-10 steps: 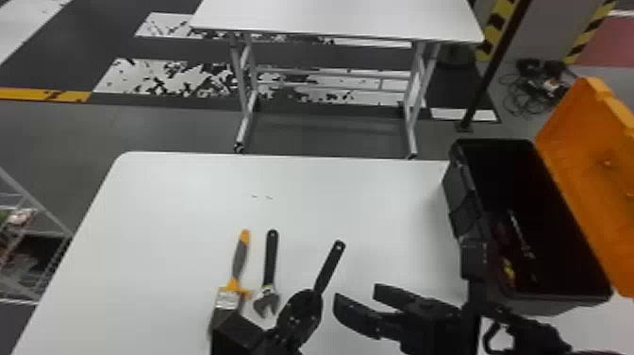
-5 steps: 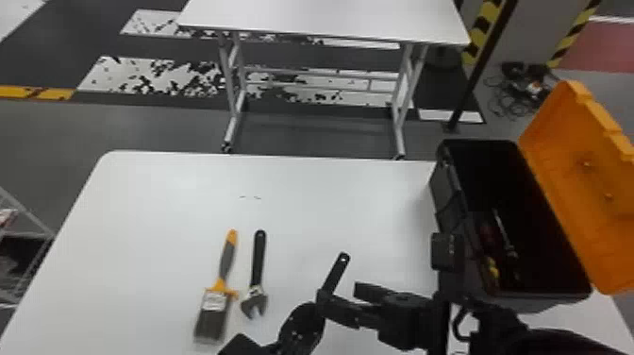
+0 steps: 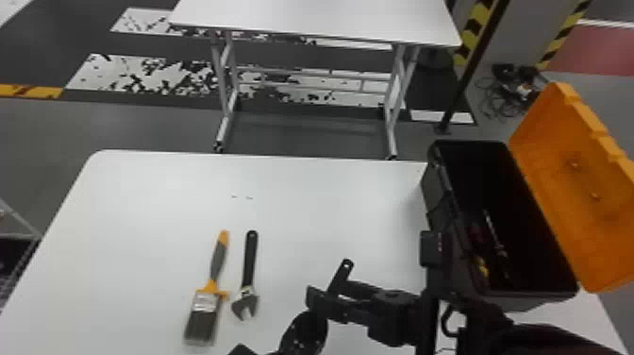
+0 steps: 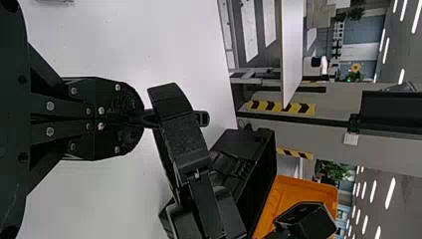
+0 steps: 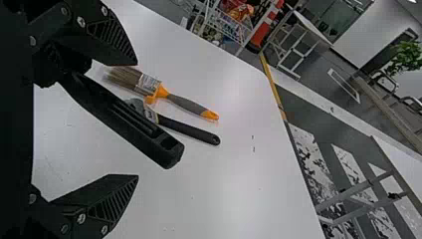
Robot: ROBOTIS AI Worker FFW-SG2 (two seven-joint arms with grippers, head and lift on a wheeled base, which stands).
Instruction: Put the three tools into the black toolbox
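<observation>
one risk above the white table: dropping the black-handled tool, clamped in the left gripper, by releasing before firm closure of the right gripper, spread wide around it.

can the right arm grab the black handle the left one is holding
Probably yes: the right end effector has its fingers open either side of the black handle, nothing seems between, and the left end effector holds it.

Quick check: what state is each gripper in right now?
Left gripper: closed, holding the black-handled tool.
Right gripper: open, its fingers apart on either side of that tool's handle.
</observation>
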